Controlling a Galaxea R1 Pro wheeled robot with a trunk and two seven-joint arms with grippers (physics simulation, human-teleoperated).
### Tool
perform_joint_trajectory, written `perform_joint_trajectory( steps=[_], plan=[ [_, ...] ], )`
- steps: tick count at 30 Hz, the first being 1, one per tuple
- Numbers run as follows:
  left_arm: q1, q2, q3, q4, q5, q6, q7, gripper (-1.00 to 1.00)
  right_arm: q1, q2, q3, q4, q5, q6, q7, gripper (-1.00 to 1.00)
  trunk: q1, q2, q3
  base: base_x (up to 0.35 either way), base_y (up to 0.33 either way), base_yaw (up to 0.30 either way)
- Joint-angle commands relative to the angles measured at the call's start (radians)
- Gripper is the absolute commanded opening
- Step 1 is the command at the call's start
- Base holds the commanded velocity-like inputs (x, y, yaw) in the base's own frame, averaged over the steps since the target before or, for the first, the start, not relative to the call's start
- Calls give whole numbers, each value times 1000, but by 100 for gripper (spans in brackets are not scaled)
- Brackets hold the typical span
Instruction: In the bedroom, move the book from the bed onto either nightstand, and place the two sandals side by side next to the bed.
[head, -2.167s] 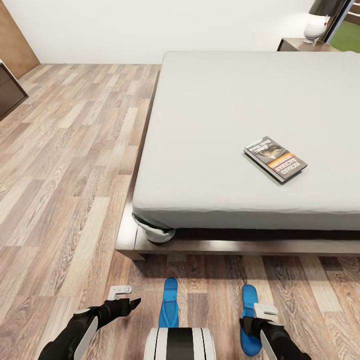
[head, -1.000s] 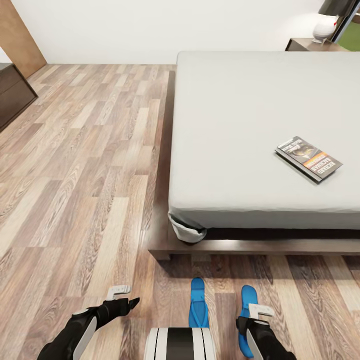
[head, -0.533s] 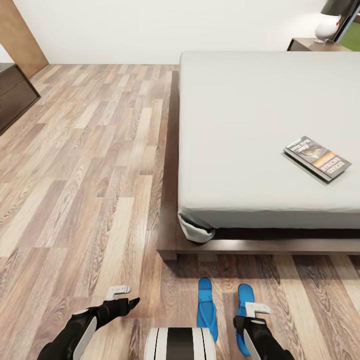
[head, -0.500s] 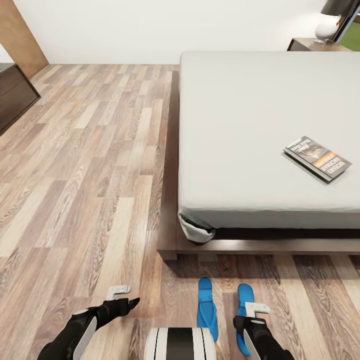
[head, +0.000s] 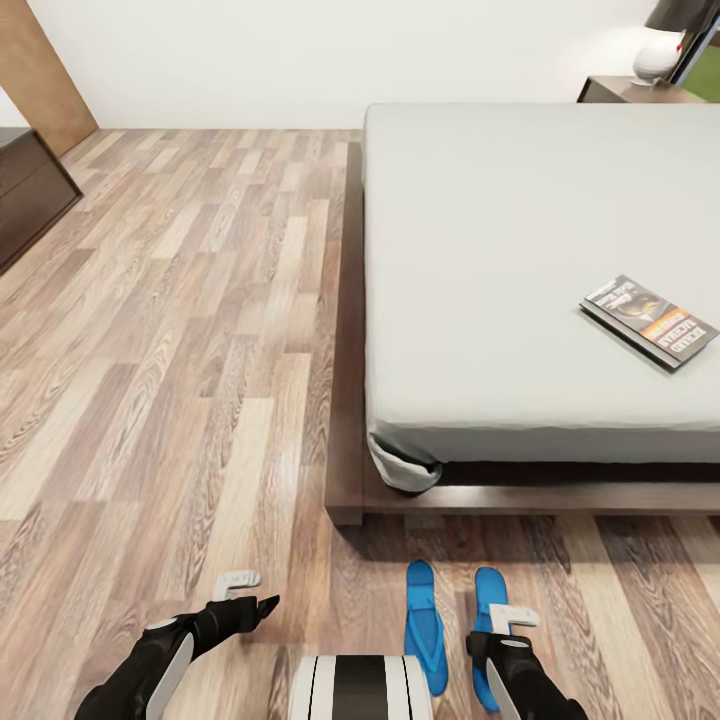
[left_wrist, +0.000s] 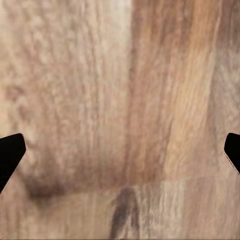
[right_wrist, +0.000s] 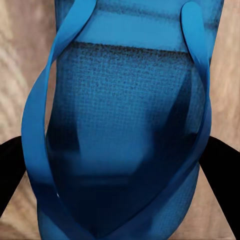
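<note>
1. The book (head: 650, 321) lying on the bed (head: 520, 250) carries white lettering on its dark cover and across its orange band — too small and skewed to read.
2. No other writing, label or number can be read.

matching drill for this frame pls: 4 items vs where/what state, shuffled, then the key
Items
1. book
2. two sandals
3. left gripper
4. lamp

Places or states
A. over bare wood-plank floor, holding nothing
B. on the nightstand past the far end of the bed
C. flat on the mattress, near the picture's right edge
D. on the floor side by side at the bed's near edge, with the right gripper over one of them

Pairs: 1-C, 2-D, 3-A, 4-B
</note>
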Motion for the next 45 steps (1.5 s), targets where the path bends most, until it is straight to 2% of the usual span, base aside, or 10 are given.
perform_joint_trajectory(
  steps=[1, 14, 27, 33, 40, 45],
  plan=[
    [0, 0, 2, -1, 9, 9, -3, 100, 0, 1, -5, -2, 10, 6, 2, -100, 0, 0, -1, 228, 72, 0],
    [0, 0, 1, 0, 8, 9, -3, 100, 0, 1, -5, -2, 10, 7, 2, -100, 0, 0, -1, 53, 14, 0],
    [1, 0, 1, 0, 8, 9, -2, 100, 0, 1, -5, -2, 10, 6, 3, -100, 6, -3, -51, 0, 0, 0],
    [0, 0, 1, 0, 8, 9, -2, 100, 0, 1, -5, -2, 10, 7, 3, -100, 6, -3, -51, 0, 0, 0],
    [1, 0, 1, -1, 8, 9, -2, 100, 0, 1, -5, -2, 10, 6, 3, -100, 9, -5, -78, 0, 0, 0],
    [0, 0, 1, -1, 8, 9, -3, 100, 0, 1, -3, -3, 10, 1, 5, -100, 9, -5, -78, 0, 0, 0]
  ],
)
